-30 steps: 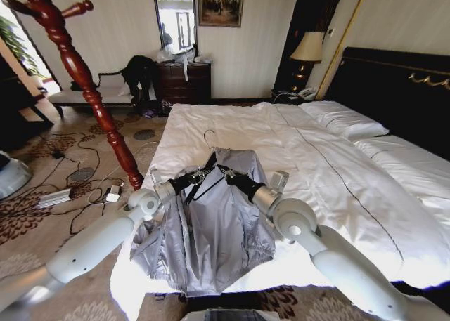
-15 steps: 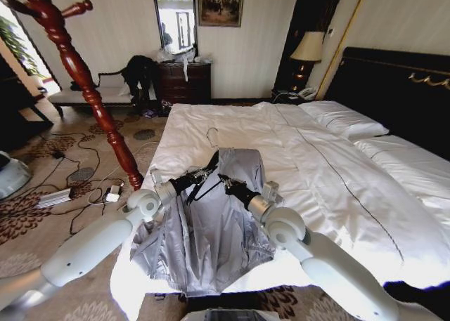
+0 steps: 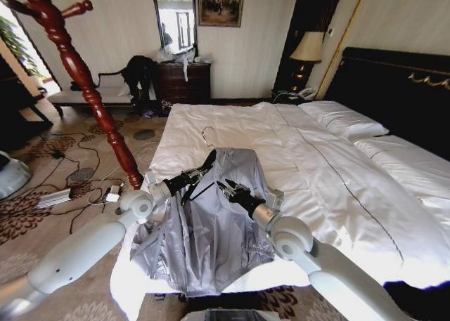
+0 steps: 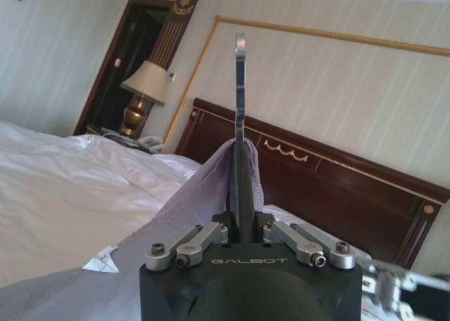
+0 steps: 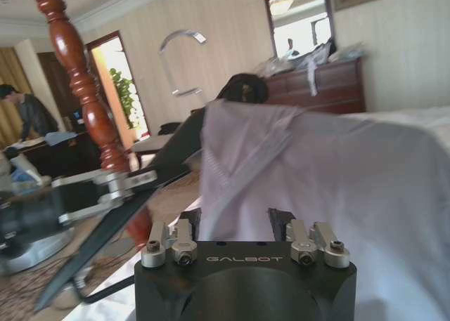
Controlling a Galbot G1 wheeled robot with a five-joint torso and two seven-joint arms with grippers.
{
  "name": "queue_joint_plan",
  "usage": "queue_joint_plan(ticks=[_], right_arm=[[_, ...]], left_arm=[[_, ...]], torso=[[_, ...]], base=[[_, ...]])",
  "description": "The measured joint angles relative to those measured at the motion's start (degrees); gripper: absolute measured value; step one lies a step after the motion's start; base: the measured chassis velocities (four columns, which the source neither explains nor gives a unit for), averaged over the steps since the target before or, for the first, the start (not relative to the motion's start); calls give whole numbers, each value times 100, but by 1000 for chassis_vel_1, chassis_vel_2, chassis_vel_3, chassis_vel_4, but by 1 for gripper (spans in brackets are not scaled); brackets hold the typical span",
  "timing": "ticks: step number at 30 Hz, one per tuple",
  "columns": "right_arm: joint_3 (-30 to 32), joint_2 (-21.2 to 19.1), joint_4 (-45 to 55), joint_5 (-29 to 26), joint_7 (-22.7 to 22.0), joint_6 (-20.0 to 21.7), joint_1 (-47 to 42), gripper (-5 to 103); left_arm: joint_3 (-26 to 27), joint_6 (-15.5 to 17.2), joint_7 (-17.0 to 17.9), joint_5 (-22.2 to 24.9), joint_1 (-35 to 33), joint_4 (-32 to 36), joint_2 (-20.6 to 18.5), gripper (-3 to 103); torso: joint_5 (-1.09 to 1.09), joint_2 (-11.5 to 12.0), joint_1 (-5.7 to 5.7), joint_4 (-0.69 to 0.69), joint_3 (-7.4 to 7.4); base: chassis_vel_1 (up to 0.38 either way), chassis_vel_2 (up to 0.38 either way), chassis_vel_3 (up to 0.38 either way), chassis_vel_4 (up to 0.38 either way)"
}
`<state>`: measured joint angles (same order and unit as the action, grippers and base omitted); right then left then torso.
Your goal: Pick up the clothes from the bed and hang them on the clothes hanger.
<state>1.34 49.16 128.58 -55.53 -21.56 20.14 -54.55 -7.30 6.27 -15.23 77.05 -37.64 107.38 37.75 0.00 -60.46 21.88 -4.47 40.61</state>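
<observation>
From the head camera I've got the bed (image 3: pixel 330 173) running wide across the right, white duvet smooth, dark headboard (image 3: pixel 401 89) behind the pillows. On my left stands the red wooden post (image 3: pixel 81 82), and past it there's a tangle of cables (image 3: pixel 77 166) on the patterned carpet.

The grey jacket (image 3: pixel 211 230) hangs over the near corner of the bed, its lower part draped down toward the floor, its collar lifted up off the duvet. The collar end sits on the black hanger (image 3: pixel 204 168), whose silver hook (image 3: pixel 209 135) pokes up above the fabric.

My left gripper (image 3: pixel 188 177) is clamped on the hanger; in the left wrist view (image 4: pixel 239 226) I see the black bar pinched between the jaws, the hook (image 4: pixel 240 89) rising straight above, grey fabric folded over it.

My right gripper (image 3: pixel 228 189) sits just beside the hanger on the jacket's right shoulder, fingers spread. In the right wrist view (image 5: pixel 242 226) the jacket (image 5: pixel 330 187) lies between and past the parted fingers, not pinched, with the hanger's arm (image 5: pixel 133 208) slanting beside it.
</observation>
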Motion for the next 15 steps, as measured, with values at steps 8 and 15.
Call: queue_joint_plan(ticks=[8, 15], right_arm=[[437, -326, -742, 1833, 586, -512, 197, 83], [96, -580, -1215, 3555, 1369, -1027, 632, 100]], left_arm=[[258, -1, -91, -100, -371, 271, -218, 16], [331, -1, -155, -261, -654, 440, -300, 16]], torso=[[1, 0, 0, 1, 0], [0, 0, 0, 2, 0]], base=[[0, 0, 0, 0], [0, 0, 0, 0]])
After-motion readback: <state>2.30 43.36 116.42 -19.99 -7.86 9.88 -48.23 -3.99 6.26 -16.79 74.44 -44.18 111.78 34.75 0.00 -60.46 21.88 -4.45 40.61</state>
